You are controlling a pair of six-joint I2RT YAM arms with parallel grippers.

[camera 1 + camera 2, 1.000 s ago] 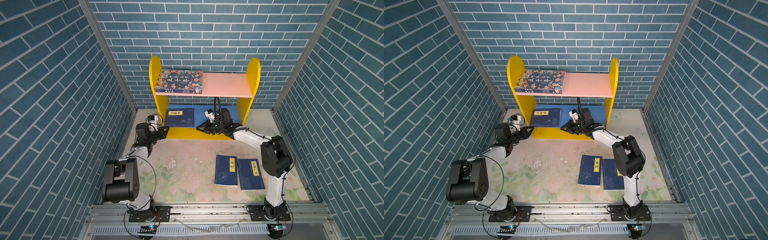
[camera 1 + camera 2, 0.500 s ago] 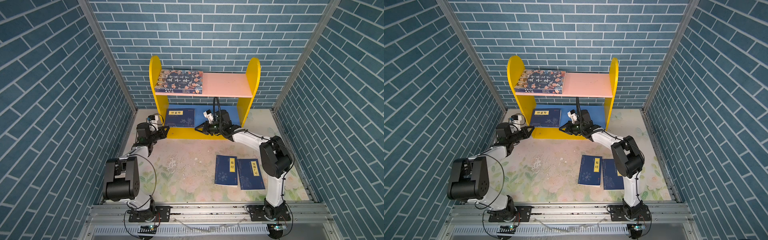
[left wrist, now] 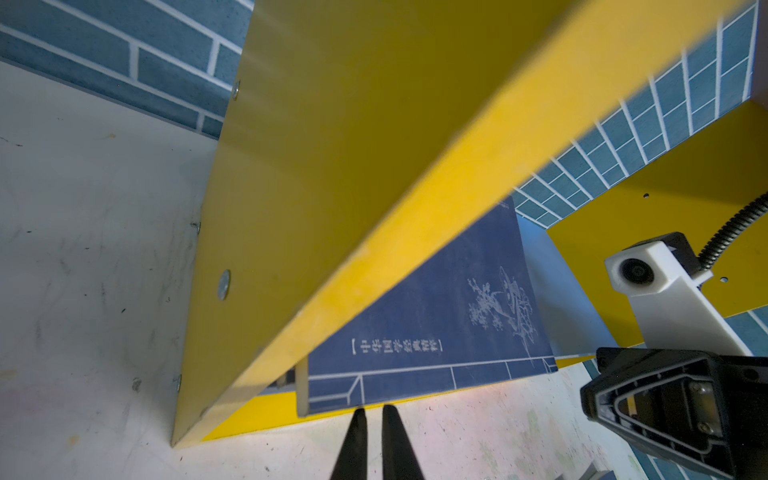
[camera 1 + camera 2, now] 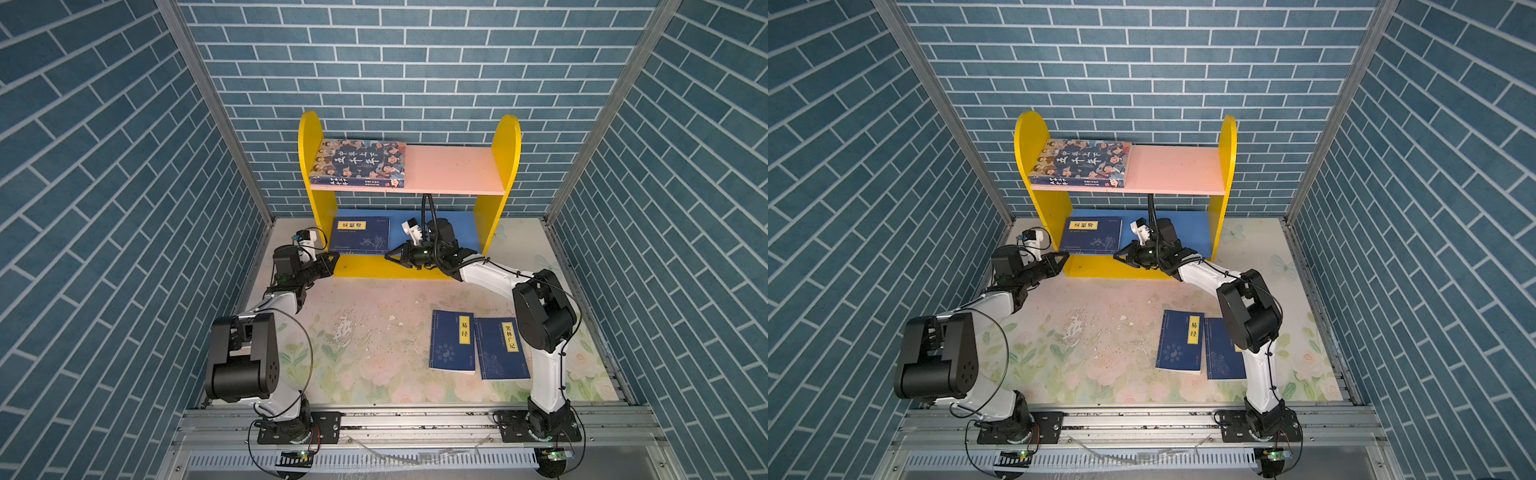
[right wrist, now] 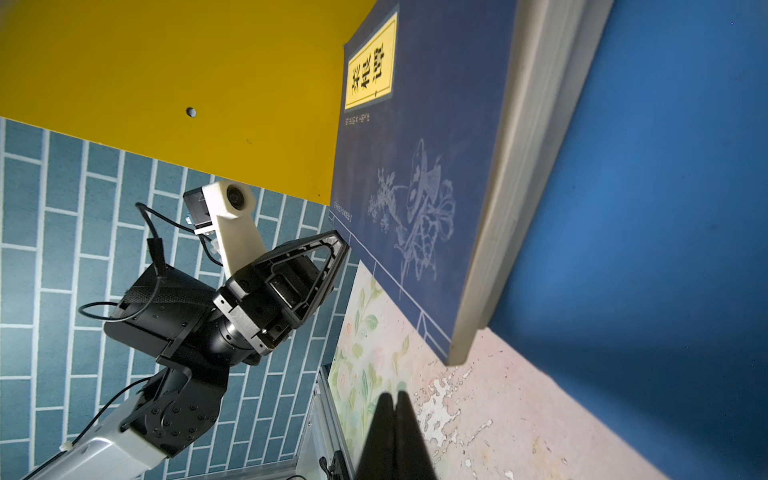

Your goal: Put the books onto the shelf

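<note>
Shelf is seen against the back wall, approx. centred, in both top views. Cartoon-face book is laid flat on the left half of the pink board, spine twd. the front. Navy book is laid flat on the left part of the blue board, yellow label at its back-left. Its front edge is seen projecting a little past the board's front in both wrist views. Thick pale page edges are shown under its cover in the right wrist view. Whether a 2nd vol. lies beneath cannot be told.

Left gripper is held low at that book's front-left corner, jaws drawn together w/ nothing btw. them. Whether the tips touch the book cannot be told. Right gripper is held low at the front-right corner, just short of it, jaws pressed together, nothing gripped. Both are pointed inward, twd. each other, w/ the book's front edge btw. them.

Two more vols. are laid flat on the floral mat, front-right, well apart from the shelf. They are the left floor book and the right floor book, side by side, long edges touching or slightly overlapped, labels up. The latter is partly hidden by the right arm in a top view.
</note>
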